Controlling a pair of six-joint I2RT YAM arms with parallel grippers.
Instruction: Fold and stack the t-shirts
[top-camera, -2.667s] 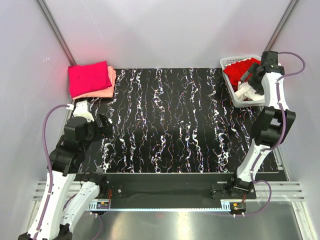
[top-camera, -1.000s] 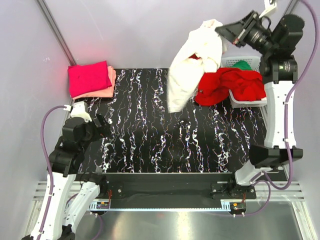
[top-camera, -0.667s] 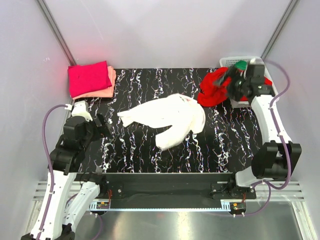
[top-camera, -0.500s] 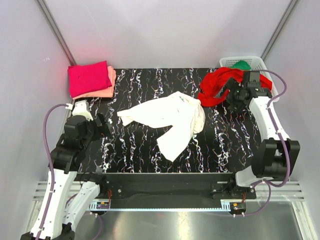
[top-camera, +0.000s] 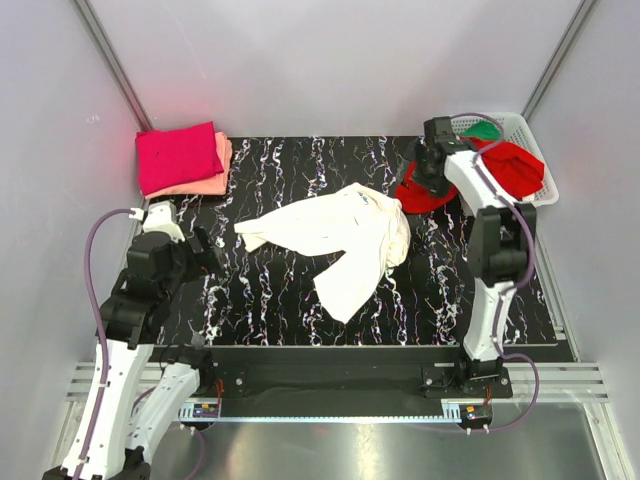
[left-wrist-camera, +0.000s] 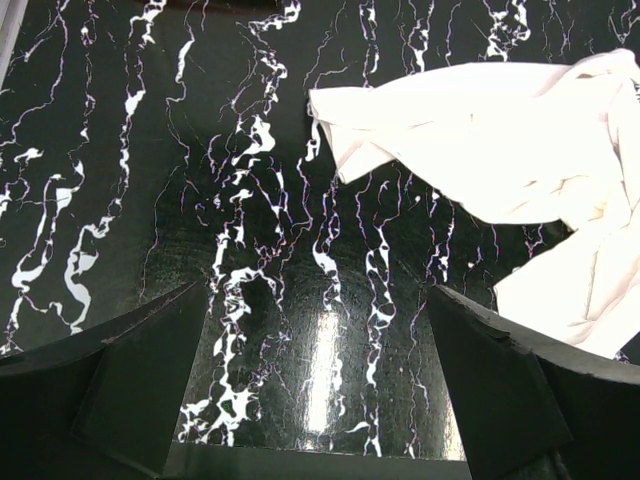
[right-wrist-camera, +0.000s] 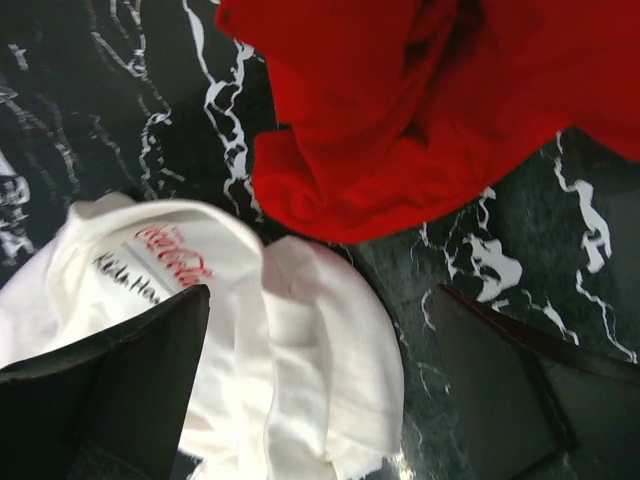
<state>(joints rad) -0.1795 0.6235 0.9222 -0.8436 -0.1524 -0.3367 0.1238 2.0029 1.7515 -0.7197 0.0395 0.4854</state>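
A crumpled white t-shirt (top-camera: 330, 238) lies spread across the middle of the table; its red chest print shows in the right wrist view. A red t-shirt (top-camera: 420, 192) spills from the basket (top-camera: 522, 121) onto the table, next to the white one's right end. A green t-shirt (top-camera: 484, 129) sits in the basket. A folded magenta t-shirt (top-camera: 178, 155) rests on a salmon-pink one (top-camera: 218, 172) at the back left. My right gripper (right-wrist-camera: 320, 385) hangs open over the white t-shirt (right-wrist-camera: 290, 350) and the red one (right-wrist-camera: 420, 110), holding nothing. Open and empty, my left gripper (left-wrist-camera: 320, 390) hovers over bare table left of the white t-shirt (left-wrist-camera: 500, 165).
The white slatted basket stands at the table's back right corner. Metal frame posts (top-camera: 110, 60) rise at both back corners. The table's front edge (top-camera: 330, 348) runs just before the arm bases.
My right gripper has let go of the white t-shirt, which dropped onto the table's middle. The red t-shirt was dragged half out of the basket. The right arm came down beside it.
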